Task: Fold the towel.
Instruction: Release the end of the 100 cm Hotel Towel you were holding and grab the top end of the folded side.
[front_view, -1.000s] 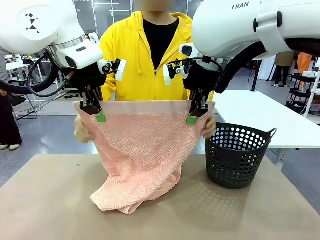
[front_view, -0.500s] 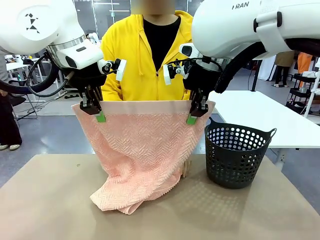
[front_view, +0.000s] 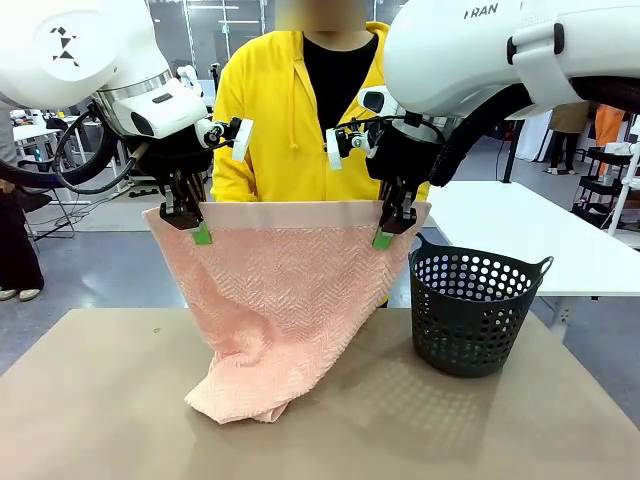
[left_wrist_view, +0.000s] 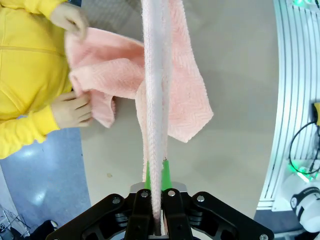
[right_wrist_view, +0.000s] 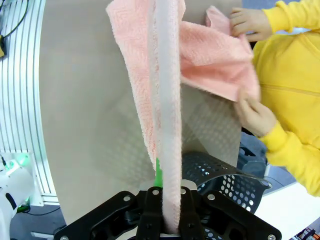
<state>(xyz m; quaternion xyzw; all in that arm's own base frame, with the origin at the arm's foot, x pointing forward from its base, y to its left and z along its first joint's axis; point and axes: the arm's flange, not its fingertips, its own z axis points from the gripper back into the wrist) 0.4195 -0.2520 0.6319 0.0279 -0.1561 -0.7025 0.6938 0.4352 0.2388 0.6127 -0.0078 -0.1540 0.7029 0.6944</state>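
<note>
I have my left gripper (front_view: 198, 230) and right gripper (front_view: 384, 232) both clamped tight on the top hem corners of the salmon-pink herringbone terry towel (front_view: 285, 290). It hangs between them, its lower end bunched on the tan table (front_view: 90, 400), left of the dark grey perforated plastic basket (front_view: 470, 315). The person's hand (left_wrist_view: 72, 109) grips its far side.

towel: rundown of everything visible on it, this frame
The towel is salmon-pink terry cloth with a herringbone weave and a plain hem band along the top. It hangs spread between the robot's left hand and right hand, each shut on an upper corner, with the hem roughly level. Its lower part narrows to a bunched end resting on the table. On the far side, the person's hands hold part of the lower cloth, drawn toward them.
</note>
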